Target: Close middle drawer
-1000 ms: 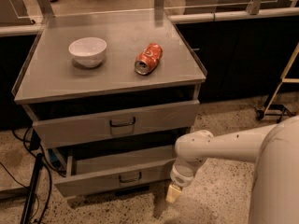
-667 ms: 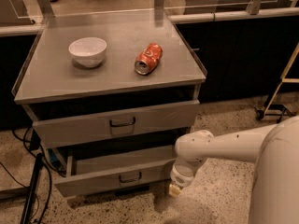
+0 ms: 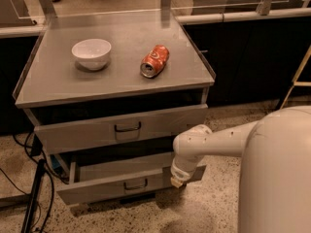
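Low, flat steel middle drawer, claw alongside

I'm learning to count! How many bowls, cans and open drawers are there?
Bowl: 1
Can: 1
Open drawers: 1, middle drawer
Total: 3
The gripper is by the middle drawer's front, at its right end.

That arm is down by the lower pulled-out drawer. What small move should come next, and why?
Probably press the tool forward against the front of the middle drawer, toward the cabinet. That drawer sticks out further than the top drawer, and the tool sits at the right end of its front, so a push there should slide it in.
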`<state>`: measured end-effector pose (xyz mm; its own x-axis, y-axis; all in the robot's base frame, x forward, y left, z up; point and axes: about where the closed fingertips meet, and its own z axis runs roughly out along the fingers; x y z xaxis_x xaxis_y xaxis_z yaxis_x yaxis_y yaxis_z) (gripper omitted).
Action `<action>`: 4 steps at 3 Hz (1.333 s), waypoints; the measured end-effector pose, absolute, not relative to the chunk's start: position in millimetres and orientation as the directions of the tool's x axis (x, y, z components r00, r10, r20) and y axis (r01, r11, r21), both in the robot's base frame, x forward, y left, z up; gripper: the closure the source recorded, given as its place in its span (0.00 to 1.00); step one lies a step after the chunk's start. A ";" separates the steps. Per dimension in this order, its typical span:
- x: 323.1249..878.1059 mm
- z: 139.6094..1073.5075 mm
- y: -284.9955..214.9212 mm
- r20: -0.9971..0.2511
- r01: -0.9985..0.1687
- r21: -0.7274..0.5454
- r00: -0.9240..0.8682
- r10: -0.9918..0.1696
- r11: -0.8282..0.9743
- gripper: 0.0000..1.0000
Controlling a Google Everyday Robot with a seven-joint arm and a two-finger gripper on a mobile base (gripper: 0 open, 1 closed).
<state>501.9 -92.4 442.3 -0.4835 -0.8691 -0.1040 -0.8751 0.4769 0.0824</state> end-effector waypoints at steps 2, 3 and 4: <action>528.5 438.0 -88.6 -0.115 -0.876 0.035 -0.482 -0.868 0.482 0.81; 528.5 438.0 -88.6 -0.115 -0.876 0.035 -0.482 -0.868 0.482 0.58; 528.5 438.0 -88.6 -0.115 -0.876 0.035 -0.482 -0.868 0.482 0.35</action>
<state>528.5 -88.6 438.0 -0.4824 -0.8683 -0.1151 -0.8756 0.4818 0.0353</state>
